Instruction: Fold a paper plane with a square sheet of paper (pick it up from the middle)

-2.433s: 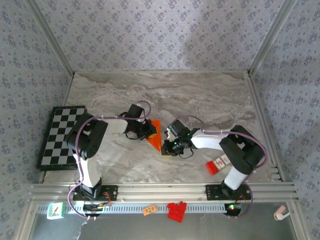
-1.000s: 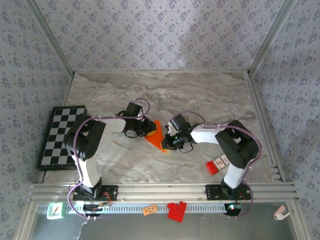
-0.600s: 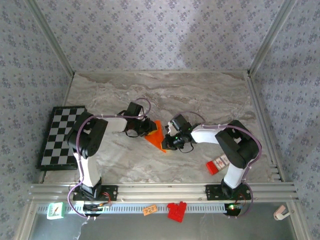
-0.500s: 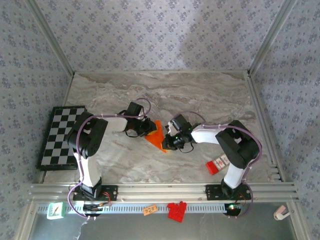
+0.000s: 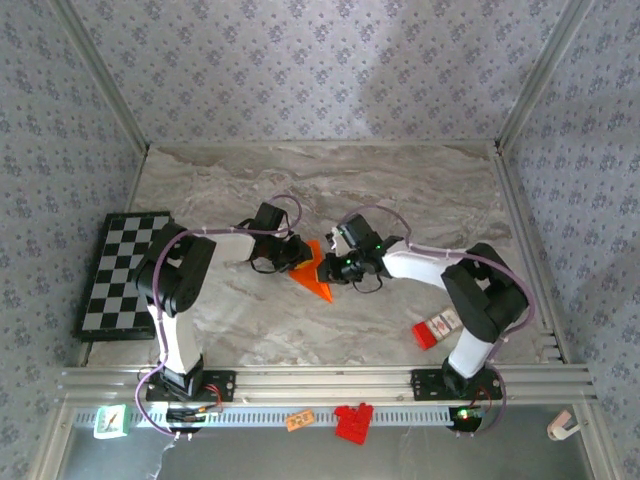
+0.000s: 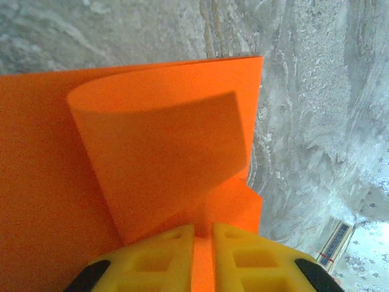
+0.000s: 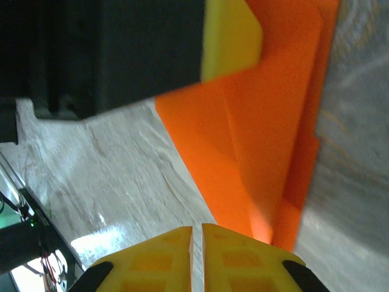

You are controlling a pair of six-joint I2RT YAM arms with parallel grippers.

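Thin bright-orange square sheet of paper (image 5: 312, 274): creased to a triangle, dart folds not yet made. Left gripper (image 6: 202, 230) jaws clamp its flap; right gripper (image 7: 197, 231) jaws, beside it, closed empty.

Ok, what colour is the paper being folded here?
Plain bright orange, no pattern. The paper shows best in the left wrist view.

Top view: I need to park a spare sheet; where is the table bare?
Bare: far table strip by the back wall; near stretch between checkerboard and red-and-white box. Crowded: the middle, left claw and right claw at the orange paper.
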